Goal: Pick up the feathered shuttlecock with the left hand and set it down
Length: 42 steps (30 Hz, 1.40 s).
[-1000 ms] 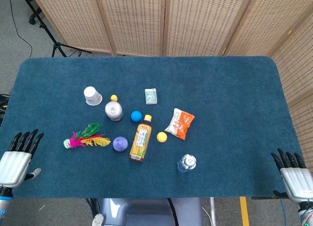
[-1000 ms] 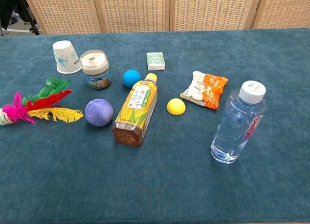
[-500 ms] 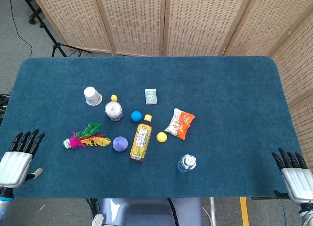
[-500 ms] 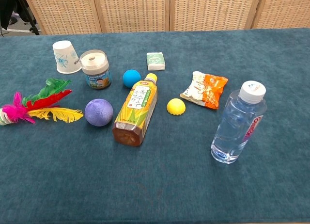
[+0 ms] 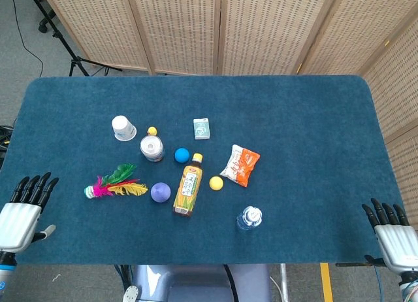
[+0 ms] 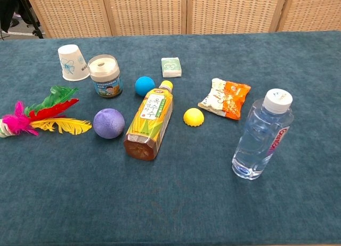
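The feathered shuttlecock (image 5: pixel 115 184) lies flat on the blue table, with green, red, yellow and pink feathers; the chest view shows the shuttlecock (image 6: pixel 45 116) at the far left. My left hand (image 5: pixel 25 209) hovers at the table's front left corner, fingers apart and holding nothing, well left of the shuttlecock. My right hand (image 5: pixel 390 233) is at the front right corner, also empty with fingers spread. Neither hand shows in the chest view.
A purple ball (image 5: pixel 160 192) lies just right of the feathers, then a lying tea bottle (image 5: pixel 187 192). A paper cup (image 5: pixel 123 127), a can (image 5: pixel 151 148), a blue ball (image 5: pixel 182 155), a small box (image 5: pixel 202 128), a snack bag (image 5: pixel 240 165) and a water bottle (image 5: pixel 249 218) stand around.
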{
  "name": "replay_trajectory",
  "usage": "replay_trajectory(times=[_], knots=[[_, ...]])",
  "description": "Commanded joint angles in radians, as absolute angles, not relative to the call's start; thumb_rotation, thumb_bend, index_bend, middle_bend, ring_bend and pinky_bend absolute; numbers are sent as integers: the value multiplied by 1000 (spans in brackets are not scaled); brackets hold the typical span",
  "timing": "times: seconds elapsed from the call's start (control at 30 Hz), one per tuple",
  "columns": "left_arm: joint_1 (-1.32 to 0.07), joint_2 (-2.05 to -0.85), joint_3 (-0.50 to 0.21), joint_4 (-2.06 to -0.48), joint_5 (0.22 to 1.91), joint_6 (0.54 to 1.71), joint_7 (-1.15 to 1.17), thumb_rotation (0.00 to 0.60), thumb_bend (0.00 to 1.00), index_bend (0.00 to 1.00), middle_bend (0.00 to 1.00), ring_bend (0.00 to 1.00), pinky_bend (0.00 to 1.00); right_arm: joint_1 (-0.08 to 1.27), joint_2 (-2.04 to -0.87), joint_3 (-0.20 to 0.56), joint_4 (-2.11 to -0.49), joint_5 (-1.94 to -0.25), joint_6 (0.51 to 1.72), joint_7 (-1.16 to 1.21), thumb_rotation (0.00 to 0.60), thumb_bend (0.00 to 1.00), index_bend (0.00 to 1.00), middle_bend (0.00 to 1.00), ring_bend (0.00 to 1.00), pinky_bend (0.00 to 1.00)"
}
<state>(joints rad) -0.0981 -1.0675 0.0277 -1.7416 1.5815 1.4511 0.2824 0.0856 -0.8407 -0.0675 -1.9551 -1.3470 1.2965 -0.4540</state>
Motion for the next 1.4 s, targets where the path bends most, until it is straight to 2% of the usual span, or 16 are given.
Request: replay_trajectory(times=[0.03, 0.37, 0.5, 0.57, 0.7, 0.8, 0.87, 0.93, 1.03, 1.23, 1.4], knots=[[-98, -1068, 29, -1742, 1584, 1452, 282, 600, 5, 0, 0, 0, 0, 85, -840, -67, -1955, -1346, 1297, -454, 600, 0, 0, 0, 0, 0], [-101, -1075, 17, -1753, 1554, 1440, 282, 600, 6, 0, 0, 0, 0, 84, -838, -67, -1958, -1348, 1299, -452, 600, 0, 0, 0, 0, 0], [-124, -1073, -8, -1774, 1494, 1396, 266, 600, 12, 5, 0, 0, 0, 84, -837, -67, -1959, -1347, 1298, -452, 600, 0, 0, 0, 0, 0], [-155, -1060, -35, -1807, 1432, 1337, 243, 600, 19, 36, 0, 0, 0, 83, -837, -68, -1962, -1352, 1300, -454, 600, 0, 0, 0, 0, 0], [-225, -1039, -95, -1859, 1295, 1213, 183, 600, 51, 214, 0, 0, 0, 82, -837, -71, -1966, -1362, 1302, -456, 600, 0, 0, 0, 0, 0], [-281, -1041, -139, -1871, 1192, 1128, 170, 600, 69, 299, 0, 0, 0, 80, -836, -73, -1969, -1369, 1305, -453, 600, 0, 0, 0, 0, 0], [-320, -1058, -162, -1868, 1135, 1094, 200, 600, 82, 334, 0, 0, 0, 79, -834, -73, -1969, -1372, 1306, -450, 600, 0, 0, 0, 0, 0], [-387, -1137, -195, -1856, 1036, 1055, 260, 600, 93, 354, 0, 0, 0, 79, -832, -76, -1970, -1379, 1303, -442, 600, 0, 0, 0, 0, 0], [-441, -1208, -213, -1845, 930, 1055, 339, 600, 99, 357, 0, 0, 0, 80, -830, -78, -1967, -1387, 1299, -433, 600, 0, 0, 0, 0, 0], [-524, -1343, -214, -1796, 831, 1097, 472, 600, 108, 359, 0, 0, 0, 80, -823, -78, -1965, -1391, 1294, -410, 600, 0, 0, 0, 0, 0], [-554, -1423, -207, -1768, 812, 1115, 494, 600, 131, 379, 0, 0, 0, 81, -819, -76, -1959, -1395, 1291, -393, 600, 0, 0, 0, 0, 0]])
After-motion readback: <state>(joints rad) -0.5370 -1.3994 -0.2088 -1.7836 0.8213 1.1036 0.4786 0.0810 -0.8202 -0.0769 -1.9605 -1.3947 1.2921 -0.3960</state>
